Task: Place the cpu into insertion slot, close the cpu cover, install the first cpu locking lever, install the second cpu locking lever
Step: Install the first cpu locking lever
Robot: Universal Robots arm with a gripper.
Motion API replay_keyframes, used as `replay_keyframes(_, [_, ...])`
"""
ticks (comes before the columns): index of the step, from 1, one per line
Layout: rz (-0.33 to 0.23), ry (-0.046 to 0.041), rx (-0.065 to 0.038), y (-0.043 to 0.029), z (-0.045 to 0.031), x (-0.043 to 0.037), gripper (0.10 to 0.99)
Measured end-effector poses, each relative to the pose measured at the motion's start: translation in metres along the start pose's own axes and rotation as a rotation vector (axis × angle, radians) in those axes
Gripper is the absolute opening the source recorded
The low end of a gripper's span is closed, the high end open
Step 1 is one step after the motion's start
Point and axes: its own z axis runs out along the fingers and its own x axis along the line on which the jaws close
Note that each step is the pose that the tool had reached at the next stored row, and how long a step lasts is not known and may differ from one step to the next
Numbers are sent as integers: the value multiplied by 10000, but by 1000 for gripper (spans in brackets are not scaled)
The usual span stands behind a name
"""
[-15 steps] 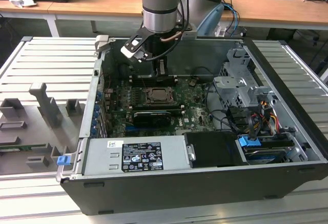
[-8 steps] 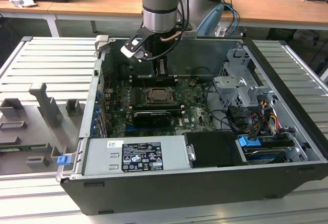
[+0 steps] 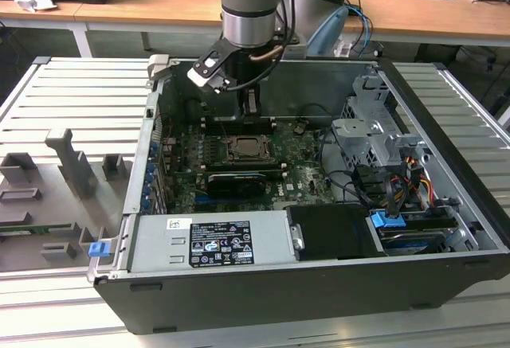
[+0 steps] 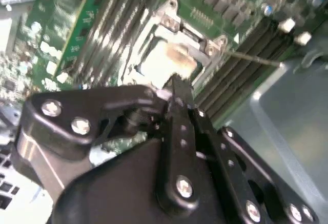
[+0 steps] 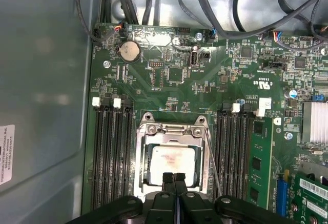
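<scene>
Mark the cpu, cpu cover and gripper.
cpu [image 5: 171, 162]: first wrist view, middle of its face.
cpu cover [image 5: 170, 130]: first wrist view, metal frame bar.
gripper [image 5: 174, 177]: first wrist view, between its fingertips.

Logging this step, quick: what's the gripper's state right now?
The gripper is shut, fingertips pressed together with nothing between them, in front of the cpu in the first wrist view.
</scene>
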Motion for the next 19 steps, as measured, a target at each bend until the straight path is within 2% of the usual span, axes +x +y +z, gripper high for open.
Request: replay_keyframes(19, [0,-12,0,7,-184,0,106])
